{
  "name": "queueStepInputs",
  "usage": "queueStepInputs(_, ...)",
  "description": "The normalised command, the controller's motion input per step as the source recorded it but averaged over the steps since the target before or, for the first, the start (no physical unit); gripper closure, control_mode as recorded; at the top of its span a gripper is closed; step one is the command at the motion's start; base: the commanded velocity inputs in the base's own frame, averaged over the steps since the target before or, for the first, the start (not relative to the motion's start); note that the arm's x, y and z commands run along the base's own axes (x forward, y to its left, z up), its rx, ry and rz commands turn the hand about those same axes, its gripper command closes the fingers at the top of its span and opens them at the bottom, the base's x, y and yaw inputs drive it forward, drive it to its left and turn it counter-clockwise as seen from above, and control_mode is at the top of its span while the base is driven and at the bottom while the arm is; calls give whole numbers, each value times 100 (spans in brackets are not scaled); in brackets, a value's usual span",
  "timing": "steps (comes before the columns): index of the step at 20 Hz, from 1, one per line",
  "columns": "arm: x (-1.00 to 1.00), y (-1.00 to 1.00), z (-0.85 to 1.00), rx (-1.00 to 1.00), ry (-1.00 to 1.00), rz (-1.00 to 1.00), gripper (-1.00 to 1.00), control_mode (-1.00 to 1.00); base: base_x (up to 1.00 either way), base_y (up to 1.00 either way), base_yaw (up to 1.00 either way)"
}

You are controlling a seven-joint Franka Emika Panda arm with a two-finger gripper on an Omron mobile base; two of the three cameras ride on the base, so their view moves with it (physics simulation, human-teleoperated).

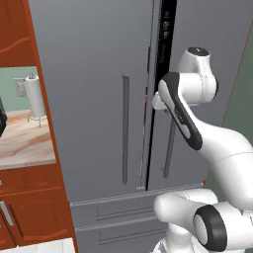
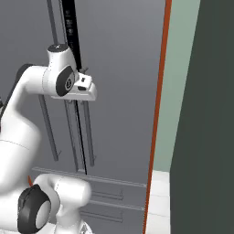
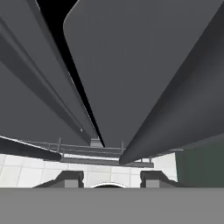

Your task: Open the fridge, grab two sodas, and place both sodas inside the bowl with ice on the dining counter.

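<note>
Gaping around nothing, the end effector (image 3: 105, 179) faces the fridge's (image 1: 99, 74) smooth grey bar handle (image 3: 175, 109).

fridge (image 1: 94, 59): grey French-door, fills the centre; doors look shut, dark seam between them
control strip (image 1: 167, 34): black, vertical, top of the seam
left door handle (image 1: 125, 128): long upright bar
lower drawers (image 1: 113, 212): two, closed
arm (image 1: 185, 113): white, dark joints, wrist up against the seam beside the right door handle; jaws hidden
cabinets (image 1: 24, 207): red-brown, left
paper towel roll (image 1: 35, 94): upright on marbled table (image 1: 22, 141), far left
</note>
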Motion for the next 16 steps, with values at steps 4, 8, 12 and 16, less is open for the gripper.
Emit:
queueStepInputs(4,0,0,0,0,0,0,-100,100,-20,0,0)
queueStepInputs(8,0,0,0,0,0,0,-100,100,-72,0,0)
queueStepInputs(12,0,0,0,0,0,0,-100,100,-70,2,0)
queueStepInputs(16,0,0,0,0,0,0,-100,100,-41,16,0)
